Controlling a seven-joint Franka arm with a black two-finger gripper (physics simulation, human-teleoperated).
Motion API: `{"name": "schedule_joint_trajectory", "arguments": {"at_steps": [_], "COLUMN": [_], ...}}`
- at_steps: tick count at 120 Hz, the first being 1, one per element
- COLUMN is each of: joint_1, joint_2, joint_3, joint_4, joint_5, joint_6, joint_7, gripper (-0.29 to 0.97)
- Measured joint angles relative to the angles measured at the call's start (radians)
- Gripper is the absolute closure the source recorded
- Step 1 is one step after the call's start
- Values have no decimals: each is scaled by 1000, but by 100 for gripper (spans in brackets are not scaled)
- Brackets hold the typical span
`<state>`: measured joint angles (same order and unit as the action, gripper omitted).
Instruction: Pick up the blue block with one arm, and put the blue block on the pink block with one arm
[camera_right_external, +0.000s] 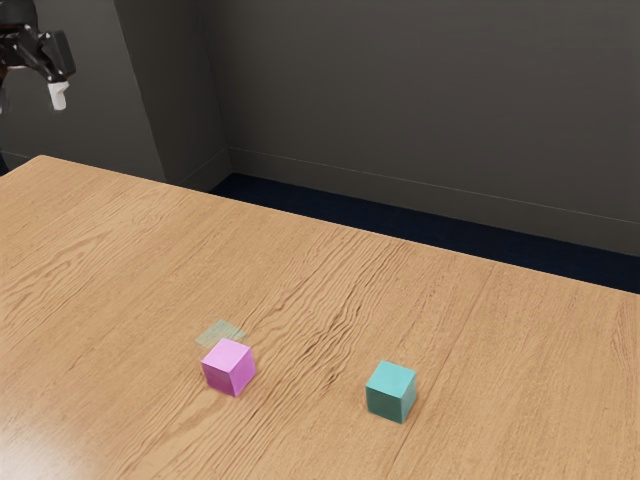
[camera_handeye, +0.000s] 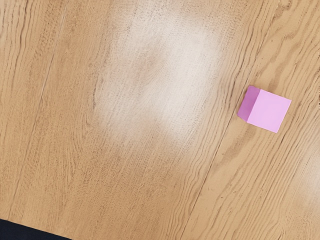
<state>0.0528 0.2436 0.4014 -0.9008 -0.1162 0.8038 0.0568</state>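
Gripper (camera_right_external: 55, 92) hung high at exterior view's upper left, well clear of both blocks.
Blue block (camera_right_external: 391, 391) sat on table (camera_right_external: 120, 260), apart from pink block (camera_right_external: 229, 367); claw state couldn't be told.

The black hand (camera_right_external: 55, 92) hangs high in the exterior view's upper left corner, pointing downward.

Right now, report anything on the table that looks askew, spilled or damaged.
Nothing is spilled or damaged. The pink block and blue block sit flat on the table, apart. One oddity: a faint greenish patch on the wood by the pink block's far side, flat like a stain or marker.
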Motion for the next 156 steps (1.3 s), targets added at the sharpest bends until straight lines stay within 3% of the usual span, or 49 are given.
{"name": "schedule_joint_trajectory", "arguments": {"at_steps": [16, 24, 32, 37, 43, 49, 55, 67, 79, 89, 115, 136, 156], "joint_1": [14, 9, 92, 162, 152, 88, -5, -108, 4, 27, 14, -6, -73], "joint_2": [10, -84, -195, -193, -177, -182, -185, -151, -75, -61, 1, 28, 125], "joint_3": [18, -17, -309, -547, -749, -878, -939, -971, -975, -971, -971, -968, -925], "joint_4": [-36, -24, -46, -78, -196, -379, -561, -801, -860, -912, -961, -957, -955], "joint_5": [-27, -19, 33, 101, 146, 191, 224, 239, 245, 233, 200, 200, 226], "joint_6": [305, 398, 450, 465, 479, 529, 616, 818, 957, 1052, 1252, 1334, 1395], "joint_7": [35, 51, 72, 78, 73, 59, 36, -16, -76, -131, -250, -323, -375], "gripper": [2, 2, 2, 2, 2, 2, 2, 3, 3, 3, 3, 3, 3]}}
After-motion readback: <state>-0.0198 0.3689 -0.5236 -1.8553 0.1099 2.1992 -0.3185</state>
